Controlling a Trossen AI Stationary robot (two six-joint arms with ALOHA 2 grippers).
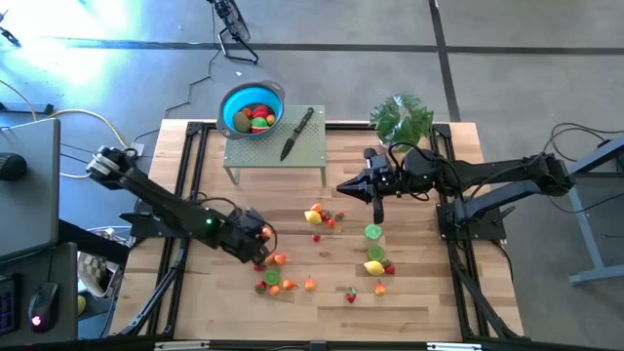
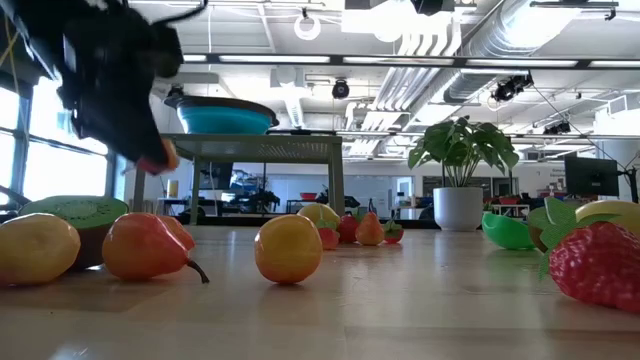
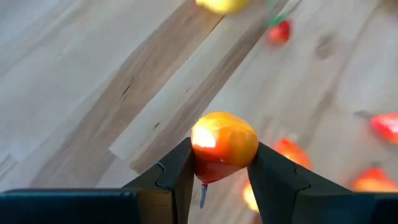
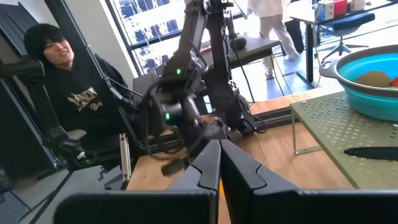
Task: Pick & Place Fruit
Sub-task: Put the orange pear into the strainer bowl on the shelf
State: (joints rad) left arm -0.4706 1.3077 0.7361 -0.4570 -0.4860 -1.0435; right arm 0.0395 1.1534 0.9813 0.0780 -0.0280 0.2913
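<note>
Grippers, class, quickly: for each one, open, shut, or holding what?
Left gripper: shut on an orange-red fruit, above the table.
Right gripper: shut, empty, waiting near the green stand.

The fruit (image 3: pixel 224 146) in the dark left hand (image 3: pixel 219 180) is orange and red. The bowl (image 1: pixel 252 107) is blue. The surface (image 1: pixel 419 292) is light brown wood.

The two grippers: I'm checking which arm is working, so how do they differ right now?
The left gripper is closed on an orange-red fruit, held off the wooden table; the right gripper is shut with nothing between its fingers. In the high view the left gripper is over the scattered fruit at the table's left, while the right gripper hangs near the green stand. Both are dark and two-fingered.
</note>
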